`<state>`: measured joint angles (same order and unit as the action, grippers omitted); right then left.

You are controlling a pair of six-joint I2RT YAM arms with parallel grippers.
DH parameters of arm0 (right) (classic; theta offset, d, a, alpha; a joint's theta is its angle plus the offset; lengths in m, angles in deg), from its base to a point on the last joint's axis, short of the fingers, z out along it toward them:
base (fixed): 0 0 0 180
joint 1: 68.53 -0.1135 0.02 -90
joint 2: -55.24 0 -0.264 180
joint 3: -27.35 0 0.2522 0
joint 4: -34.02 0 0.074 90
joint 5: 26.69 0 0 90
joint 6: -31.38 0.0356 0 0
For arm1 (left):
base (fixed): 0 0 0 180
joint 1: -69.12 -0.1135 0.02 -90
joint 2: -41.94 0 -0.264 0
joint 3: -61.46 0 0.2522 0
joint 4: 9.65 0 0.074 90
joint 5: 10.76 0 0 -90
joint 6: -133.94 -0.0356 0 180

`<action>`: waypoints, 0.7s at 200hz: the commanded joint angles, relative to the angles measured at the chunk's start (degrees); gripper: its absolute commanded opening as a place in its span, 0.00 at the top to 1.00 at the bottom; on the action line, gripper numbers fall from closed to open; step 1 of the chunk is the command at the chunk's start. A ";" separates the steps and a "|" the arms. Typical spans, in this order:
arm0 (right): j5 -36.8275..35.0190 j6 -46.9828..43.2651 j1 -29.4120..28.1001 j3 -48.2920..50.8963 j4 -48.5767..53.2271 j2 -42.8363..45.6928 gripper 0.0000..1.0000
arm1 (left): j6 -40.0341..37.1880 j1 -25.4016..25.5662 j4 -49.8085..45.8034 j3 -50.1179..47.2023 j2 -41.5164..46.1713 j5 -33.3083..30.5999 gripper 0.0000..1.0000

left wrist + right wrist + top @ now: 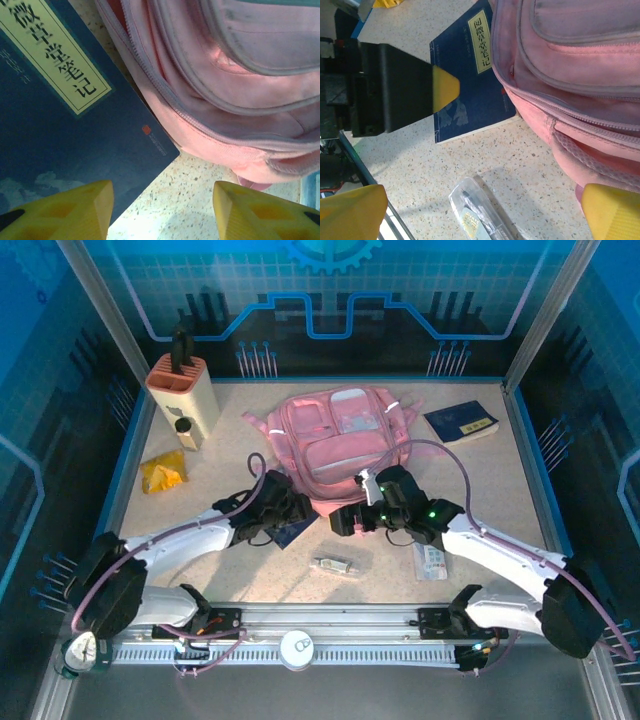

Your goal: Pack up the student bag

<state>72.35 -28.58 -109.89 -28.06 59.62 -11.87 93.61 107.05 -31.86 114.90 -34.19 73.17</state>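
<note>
Top view: the student bag (pixel 340 445) lies flat mid-table toward the far side, long axis running near-to-far, one short end facing the arms. Both the left gripper (pixel 288 523) and the right gripper (pixel 350 520) sit low at that near end, the left one over a blue book (pixel 297 533) at the bag's near-left corner. Left wrist: fingers (pixel 75 210) spread, nothing between them but table (pixel 200 200). Book sits left of the gap, bag ahead and right. Whether the book edge only touches the hem or runs under it, can't tell. Right wrist: jaws spread wide and empty, clear pen pack (pixel 480 215) on the table below the gap, bag on the right, book beyond, the left arm's fingertip over the book's edge, contact unclear. Judgement: left arm is nearer the book, so that pickup looks like its job, with the bag ahead-right of it.
</note>
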 commanded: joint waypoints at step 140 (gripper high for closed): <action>-2.65 0.03 -2.44 -1.73 -2.50 -3.78 0.00 | 8.68 -0.88 -10.50 -8.85 -2.14 -6.69 0.51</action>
<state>70.34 -28.82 -110.48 -28.12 58.79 -14.42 102.53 106.98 -28.73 109.30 -39.33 70.98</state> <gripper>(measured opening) 0.996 0.490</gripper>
